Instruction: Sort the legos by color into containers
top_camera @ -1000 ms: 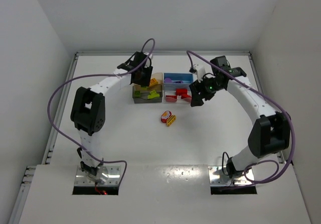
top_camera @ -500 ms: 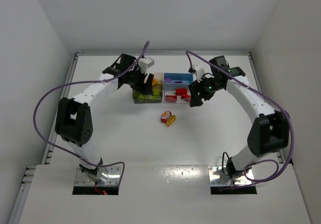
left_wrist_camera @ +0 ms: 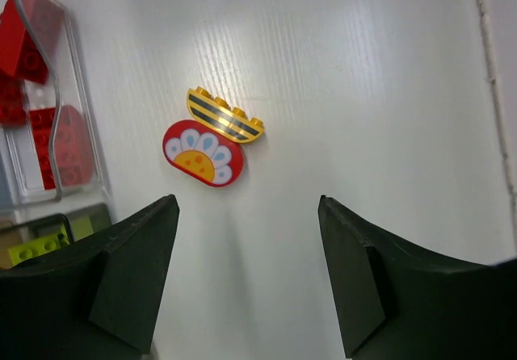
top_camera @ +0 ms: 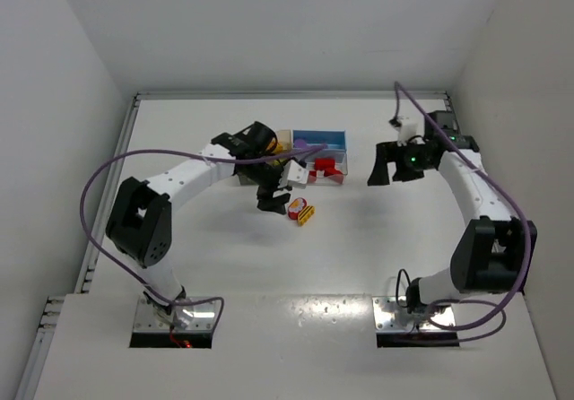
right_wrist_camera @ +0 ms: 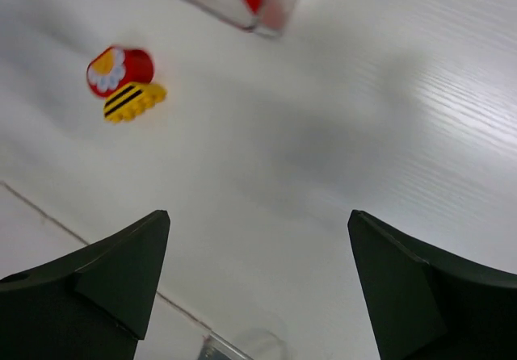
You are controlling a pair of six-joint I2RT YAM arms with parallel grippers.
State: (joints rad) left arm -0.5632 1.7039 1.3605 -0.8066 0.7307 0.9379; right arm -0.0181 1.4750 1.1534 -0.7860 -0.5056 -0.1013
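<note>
Two loose legos lie touching on the white table: a red half-round with a flower print (top_camera: 294, 207) (left_wrist_camera: 203, 152) (right_wrist_camera: 119, 69) and a yellow striped one (top_camera: 307, 214) (left_wrist_camera: 225, 115) (right_wrist_camera: 134, 101). My left gripper (top_camera: 273, 200) (left_wrist_camera: 248, 207) hovers open just left of them, with nothing between its fingers. The containers stand behind. The clear bin (top_camera: 325, 169) (left_wrist_camera: 73, 77) holds red legos (left_wrist_camera: 56, 146). The blue bin (top_camera: 319, 137) holds purple pieces. The tan bin (top_camera: 282, 137) is partly hidden. A corner of the dark grey bin (left_wrist_camera: 48, 235) shows a green piece. My right gripper (top_camera: 390, 170) (right_wrist_camera: 258, 215) is open and empty, right of the bins.
The left arm (top_camera: 193, 171) stretches across the grey and tan bins and hides most of them. The table's raised edges run along the back (top_camera: 296, 95) and the right side (top_camera: 462, 140). A corner of the clear bin (right_wrist_camera: 266, 13) shows in the right wrist view.
My left gripper opened and swung from above the bins down toward the two loose legos. My right gripper pulled back to the right, away from the clear bin, and opened wider.
</note>
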